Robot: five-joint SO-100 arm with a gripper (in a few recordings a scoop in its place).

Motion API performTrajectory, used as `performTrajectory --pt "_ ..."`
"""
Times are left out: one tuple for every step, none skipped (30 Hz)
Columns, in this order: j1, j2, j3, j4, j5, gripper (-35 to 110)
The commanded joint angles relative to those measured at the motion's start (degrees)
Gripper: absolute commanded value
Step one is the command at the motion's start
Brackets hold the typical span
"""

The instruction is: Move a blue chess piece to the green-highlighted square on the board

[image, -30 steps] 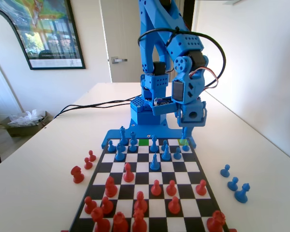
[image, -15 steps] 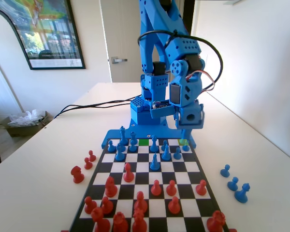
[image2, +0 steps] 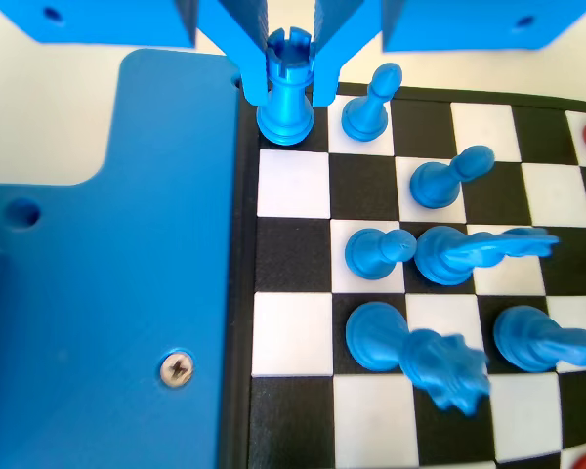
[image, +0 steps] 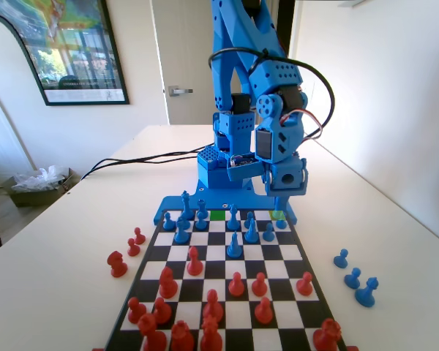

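Note:
In the wrist view my gripper [image2: 286,68] hangs over the board's [image2: 293,254] corner by the blue base, with one jaw pressed on each side of a stubby blue chess piece [image2: 285,93] with a notched top. Whether its foot rests on the corner square I cannot tell. In the fixed view the gripper [image: 281,203] reaches down at the board's [image: 296,252] far right corner, above a pale yellowish-green square [image: 277,215]. The green-highlighted square [image: 217,215] lies in the same far row, left of the gripper and bare.
Blue pieces crowd the two far rows, a blue pawn [image2: 366,107] right beside the held piece. Red pieces [image: 205,307] fill the near half. Three blue pieces [image: 353,278] stand off the board's right side and three red ones [image: 128,248] off its left side.
The wrist and gripper have shifted slightly left and downward over the far right corner. No piece on the board has changed place.

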Motion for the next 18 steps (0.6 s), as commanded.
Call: performTrajectory --pt "1.32 6.42 0.62 4.66 -1.23 1" --pt "1.67 7.73 0.62 6.06 -1.14 1" --pt "2.2 8.79 0.62 7.29 -1.32 1" --pt "2.9 9.93 0.62 8.61 -1.76 1" --pt "3.52 10.99 0.7 9.67 -2.2 1" --pt "4.31 12.04 0.79 10.55 -2.64 1" --pt "5.1 13.27 0.97 11.51 -3.16 1" --pt "5.98 14.5 1.05 12.66 -3.96 1" --pt "6.77 15.64 1.14 13.89 -4.48 1" --pt "7.73 16.7 1.49 14.77 -5.27 1" --pt "8.96 18.02 1.93 15.56 -6.42 1" --pt "9.76 18.98 2.37 16.17 -7.29 1" --pt "10.81 19.95 2.72 16.88 -8.17 1" --pt "11.6 20.92 3.16 17.4 -8.79 1" --pt "12.48 21.97 3.6 18.02 -9.58 1" --pt "13.18 22.68 3.87 18.54 -10.11 1" --pt "13.97 23.64 4.22 19.25 -10.63 1" --pt "14.77 24.7 4.57 19.95 -11.25 1"
